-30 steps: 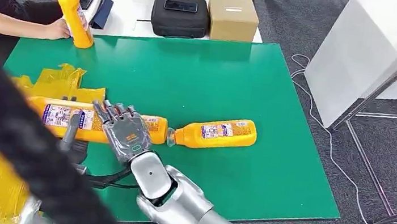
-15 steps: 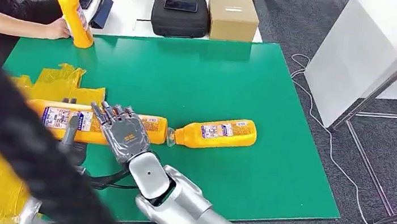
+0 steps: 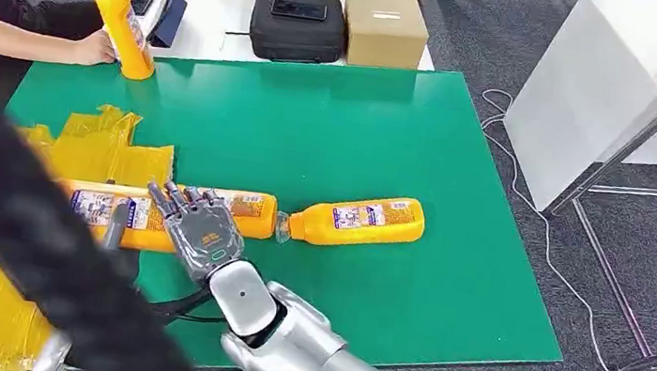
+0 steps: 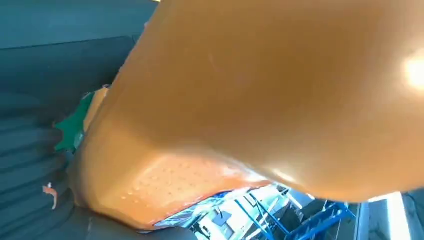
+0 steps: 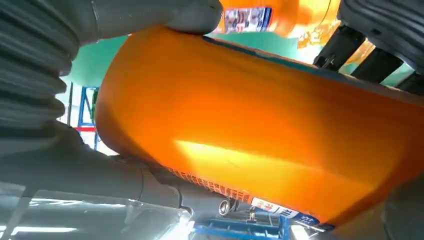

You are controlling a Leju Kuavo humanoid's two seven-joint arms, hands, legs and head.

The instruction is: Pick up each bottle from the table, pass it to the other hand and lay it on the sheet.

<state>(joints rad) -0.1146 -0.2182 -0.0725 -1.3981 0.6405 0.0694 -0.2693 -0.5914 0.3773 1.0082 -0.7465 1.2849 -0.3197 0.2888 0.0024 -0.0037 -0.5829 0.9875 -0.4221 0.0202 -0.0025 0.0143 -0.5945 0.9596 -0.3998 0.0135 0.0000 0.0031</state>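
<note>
**K:** Right hand and the held bottle have slid a touch nearer the robot and further over the yellow sheet since a second ago. Apart from a small move of the left hand, nothing else has shifted.

**M:** Hand states?

**K:** Right hand is wrapped around the held bottle: in the right wrist view the thumb is on one side and the dark fingers on the other. Left hand sits against the same bottle at its sheet-side end, with a grey thumb up in front of it. The left wrist view has orange plastic right up against the lens, so I cannot tell if that grip is closed.

**M:** Progress?

**K:** My read is mid-handover, first bottle. It lies level across the sheet's edge and no bottle has been released on the sheet yet. The second bottle lies on the green counter just off the sheet on the far side of the held one, with its cap near the end of a third bottle, partly hidden behind the held one. The fourth bottle stands upright well beyond the sheet at the counter's far corner, with a person's hand on it. So that's one to finish and three left.

**M:** Labels?

**K:** Each bottle has a blue-and-white label, but the text is too small to read and there's no legible brand. Beyond the counter, well past the sheet, are a black case and a plain cardboard box with no readable print.
</note>
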